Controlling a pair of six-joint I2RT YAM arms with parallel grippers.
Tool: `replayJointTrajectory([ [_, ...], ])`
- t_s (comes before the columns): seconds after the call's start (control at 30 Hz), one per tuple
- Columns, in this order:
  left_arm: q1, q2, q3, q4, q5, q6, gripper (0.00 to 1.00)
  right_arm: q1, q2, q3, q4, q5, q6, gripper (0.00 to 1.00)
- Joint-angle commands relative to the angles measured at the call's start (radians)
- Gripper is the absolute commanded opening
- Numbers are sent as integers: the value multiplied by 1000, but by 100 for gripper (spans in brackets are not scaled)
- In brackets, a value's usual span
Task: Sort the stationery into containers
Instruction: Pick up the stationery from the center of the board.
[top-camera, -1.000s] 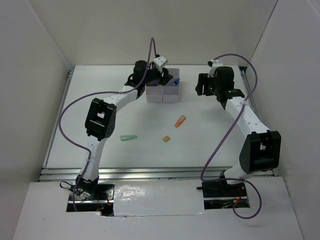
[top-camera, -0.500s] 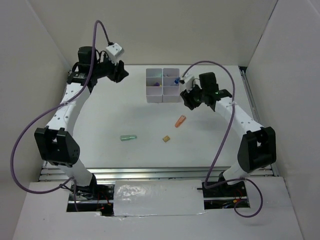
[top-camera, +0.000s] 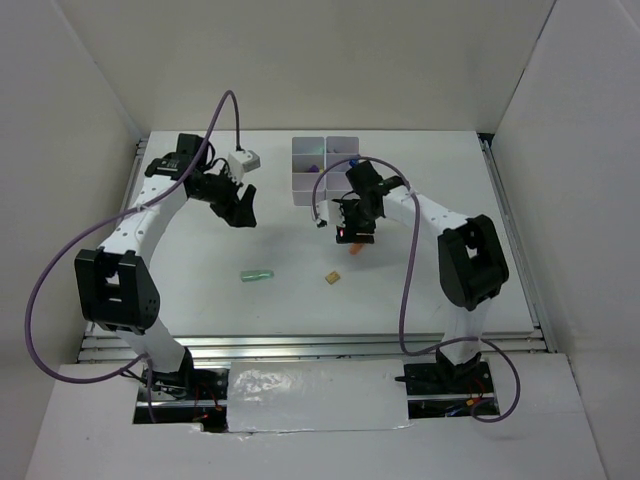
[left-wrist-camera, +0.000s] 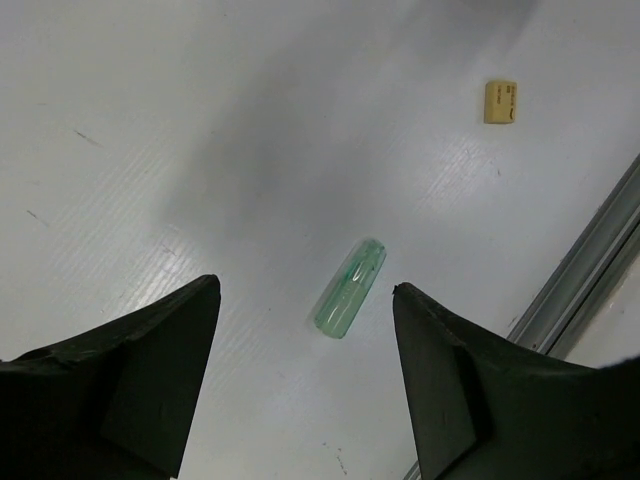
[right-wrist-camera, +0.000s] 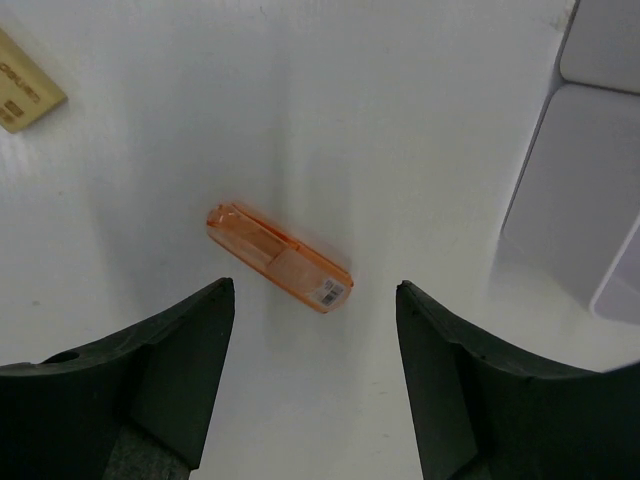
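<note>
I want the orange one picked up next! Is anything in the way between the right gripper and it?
No, nothing visible is in the way. The right gripper hangs open straight above the orange marker, which lies flat by itself. The tan block lies apart from it, off to the side.

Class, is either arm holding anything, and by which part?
Nothing is held. Left gripper: jaws open high over the table; right gripper: jaws open over the orange marker.

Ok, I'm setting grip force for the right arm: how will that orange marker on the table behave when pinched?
The orange marker looks like hard translucent plastic, so it is probably stiff and light. Its glossy shell may slip in the grip. It lies slanted across the open gap of the right gripper, so it could swivel as the jaws close.
</note>
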Motion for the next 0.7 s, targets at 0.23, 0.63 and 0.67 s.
replayJointTrajectory([
  [0.23,20,-11,-25,26,53,-21,85,15,99,108,-234,51,-278,73],
  [0.63,17,-38,-68,87,50,-73,86,32,163,106,-216,97,-407,74],
  [0.67,18,-40,-71,87,50,-73,86,41,172,105,-214,113,-419,74],
])
